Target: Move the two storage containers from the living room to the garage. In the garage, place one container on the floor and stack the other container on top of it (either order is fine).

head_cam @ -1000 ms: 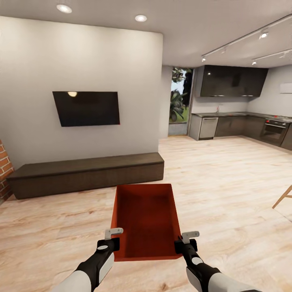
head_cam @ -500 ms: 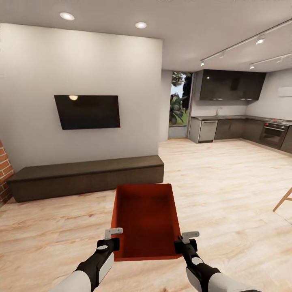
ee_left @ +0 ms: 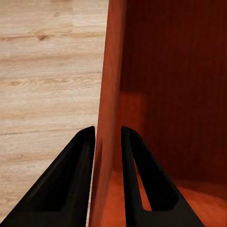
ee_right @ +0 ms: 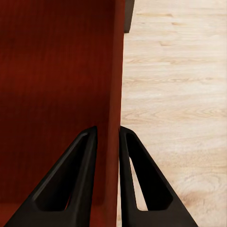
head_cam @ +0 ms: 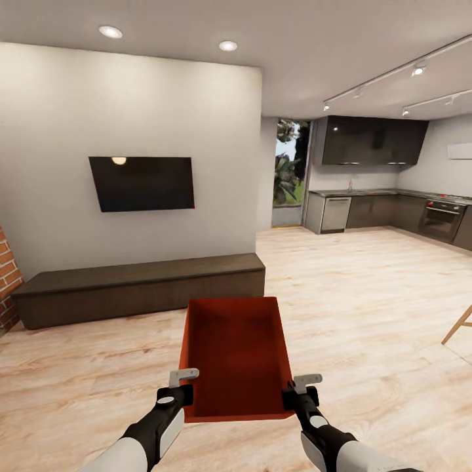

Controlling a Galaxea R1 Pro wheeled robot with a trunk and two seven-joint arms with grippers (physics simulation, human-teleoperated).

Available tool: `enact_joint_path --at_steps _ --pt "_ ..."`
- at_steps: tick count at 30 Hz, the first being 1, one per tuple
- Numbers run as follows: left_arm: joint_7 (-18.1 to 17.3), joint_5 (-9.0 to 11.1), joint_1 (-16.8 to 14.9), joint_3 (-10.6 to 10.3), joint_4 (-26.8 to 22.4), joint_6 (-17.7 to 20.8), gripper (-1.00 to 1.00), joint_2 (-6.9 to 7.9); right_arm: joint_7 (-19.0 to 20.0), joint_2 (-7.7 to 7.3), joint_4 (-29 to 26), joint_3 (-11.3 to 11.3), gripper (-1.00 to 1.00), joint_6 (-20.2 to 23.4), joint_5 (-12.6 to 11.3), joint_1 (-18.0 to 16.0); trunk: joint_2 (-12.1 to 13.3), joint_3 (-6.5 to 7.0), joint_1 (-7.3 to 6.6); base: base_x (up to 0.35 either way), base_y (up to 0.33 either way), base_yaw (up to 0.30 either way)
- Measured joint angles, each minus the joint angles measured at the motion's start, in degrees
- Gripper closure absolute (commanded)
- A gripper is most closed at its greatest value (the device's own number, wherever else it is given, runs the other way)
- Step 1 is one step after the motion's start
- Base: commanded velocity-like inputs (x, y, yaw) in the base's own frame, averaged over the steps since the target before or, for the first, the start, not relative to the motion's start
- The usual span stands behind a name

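Left hand [head_cam: 176, 388] clamped on the left wall of the orange-red storage container [head_cam: 236, 357], one finger [ee_left: 71, 182] outside, the other inside; right hand [head_cam: 300, 391] pinched likewise on the right wall, fingers [ee_right: 75, 184] astride it; container carried open-top, clear of the pale wood-plank floor [head_cam: 367, 308], in the living room; ahead, a long dark cabinet [head_cam: 141, 287] under a black wall TV [head_cam: 142, 183]; brick edge [head_cam: 8, 278] at left; kitchen [head_cam: 393, 210] beyond at right.

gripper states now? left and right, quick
Left gripper: shut on the storage container's left wall.
Right gripper: shut on its right wall.
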Motion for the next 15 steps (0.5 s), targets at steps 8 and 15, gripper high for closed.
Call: enact_joint_path --at_steps 8,15 --pt "0.0 0.1 0.0 0.0 0.0 0.0 1.0 0.0 0.0 -0.01 0.0 0.1 1.0 0.1 0.0 0.0 0.0 0.0 0.0 0.0 0.0 0.0" --pt "0.0 0.1 0.0 0.0 0.0 0.0 1.0 0.0 0.1 -0.02 0.0 0.0 1.0 0.1 0.0 0.0 0.0 0.0 0.0 0.0 0.0 0.0"
